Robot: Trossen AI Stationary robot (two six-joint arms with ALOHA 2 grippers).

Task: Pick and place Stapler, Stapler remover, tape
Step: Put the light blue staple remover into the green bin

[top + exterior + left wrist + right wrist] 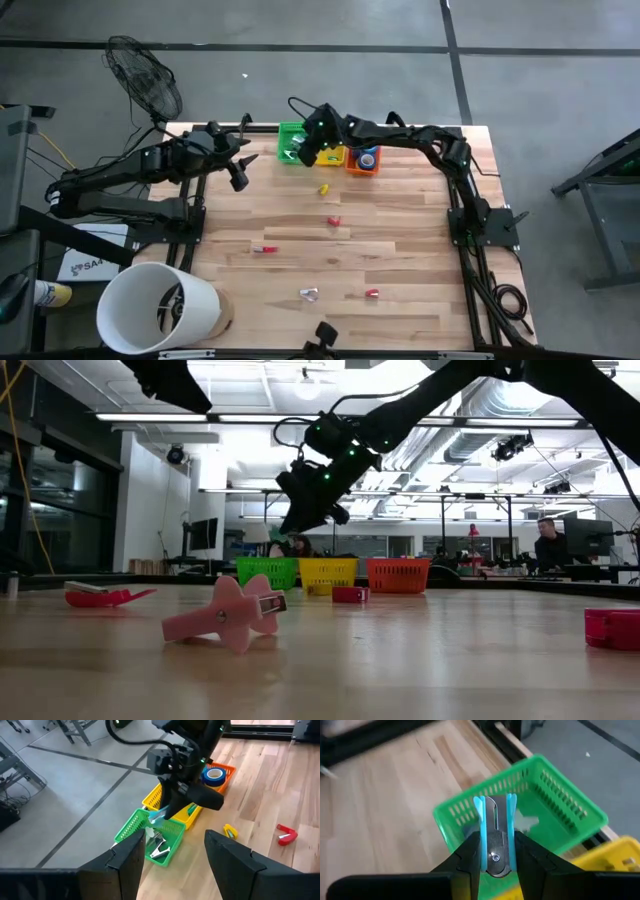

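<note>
My right gripper (303, 150) hangs over the green basket (560, 815), shut on a light-blue and silver staple remover (494, 837). The remover also shows as a blue piece (159, 815) in the left wrist view. The green basket (172, 837) holds a silvery staple remover (159, 851) on its floor. A blue tape roll (215, 775) lies in the orange basket (363, 160). My left gripper (240, 168) waits open above the table's far left part; its fingers (127, 860) frame the baskets from a distance. My right gripper pinches the blue staple remover by its two plastic sides near the riveted end (495, 857), one finger on each side. The fingers come from above, slanting toward the table's left. The remover is lifted clear above the green basket, with its other end pointing away from the fingers.
A yellow basket (330, 156) stands between the green and orange ones along the far edge. Scattered on the wood are a yellow piece (323, 188), red pieces (333, 221) (265, 249) (372, 294) and a pink staple remover (235, 615). A white bucket (160, 305) stands off the near left corner.
</note>
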